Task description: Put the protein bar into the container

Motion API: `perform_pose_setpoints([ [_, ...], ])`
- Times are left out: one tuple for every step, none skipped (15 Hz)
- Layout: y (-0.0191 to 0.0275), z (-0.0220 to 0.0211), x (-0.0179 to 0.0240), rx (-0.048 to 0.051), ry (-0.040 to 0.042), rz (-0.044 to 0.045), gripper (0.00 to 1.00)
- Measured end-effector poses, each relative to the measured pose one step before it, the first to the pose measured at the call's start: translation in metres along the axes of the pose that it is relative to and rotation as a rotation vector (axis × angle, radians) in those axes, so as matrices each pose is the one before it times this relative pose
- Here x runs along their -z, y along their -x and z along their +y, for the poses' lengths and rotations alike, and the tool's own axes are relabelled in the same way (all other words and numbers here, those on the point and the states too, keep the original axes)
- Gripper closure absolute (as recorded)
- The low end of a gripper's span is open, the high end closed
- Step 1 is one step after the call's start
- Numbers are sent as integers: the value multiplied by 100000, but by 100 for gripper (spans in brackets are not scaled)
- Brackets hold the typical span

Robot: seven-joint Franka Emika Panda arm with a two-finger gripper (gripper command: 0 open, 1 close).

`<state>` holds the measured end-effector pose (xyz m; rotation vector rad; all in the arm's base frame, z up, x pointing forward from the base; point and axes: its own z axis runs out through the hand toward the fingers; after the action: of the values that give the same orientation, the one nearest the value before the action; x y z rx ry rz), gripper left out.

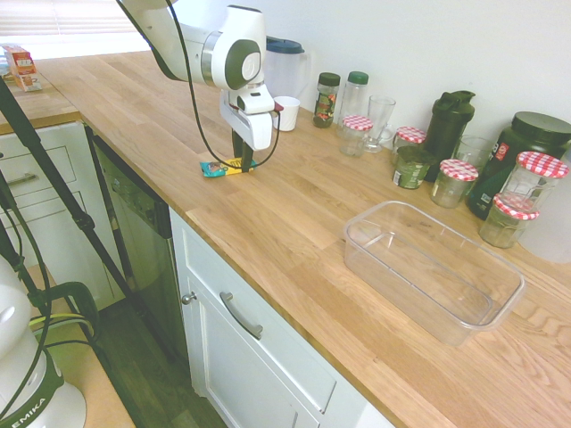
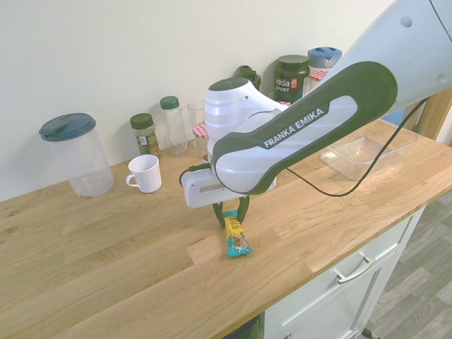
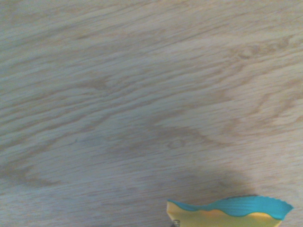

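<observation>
Protein bar (image 2: 236, 234) lies flat on the wooden counter (image 2: 106, 240) near its front edge, and my gripper (image 2: 233, 217), pointing straight down, has its fingers closing around the bar's yellow end. I judge the grip needs to be firm before I lift straight up, since a slick wrapper can slip. Well apart along the counter waits the clear container (image 1: 433, 267), so I should carry the bar high enough to clear its rim.

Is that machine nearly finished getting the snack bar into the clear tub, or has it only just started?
Only just started. The gripper has reached the protein bar and points straight down with its fingers closing around it, but the bar lies on the countertop, not yet lifted. The container sits empty further along. Lifting, carrying across and dropping it in all remain.
</observation>
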<state>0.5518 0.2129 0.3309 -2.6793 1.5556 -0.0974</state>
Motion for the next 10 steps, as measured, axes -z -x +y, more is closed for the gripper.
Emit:
perform_pose_setpoints([
  [-39, 16, 7, 15, 59, -168, 100],
  [-126, 20, 54, -141, -78, -218, 100],
  [-271, 51, 174, -195, -161, -321, 100],
  [-374, 65, 383, -254, -504, -346, 100],
  [-634, 107, 727, -227, -991, -529, 100],
  [-879, 207, 1085, -477, -1255, -655, 100],
  [-1096, 363, 1457, -511, -1093, -619, 100],
  [-1185, 460, 1734, -782, -1278, -81, 100],
  [-1512, 756, 2046, -1115, -1424, 74, 100],
  [-1779, 953, 1968, -1393, -1356, -152, 100],
])
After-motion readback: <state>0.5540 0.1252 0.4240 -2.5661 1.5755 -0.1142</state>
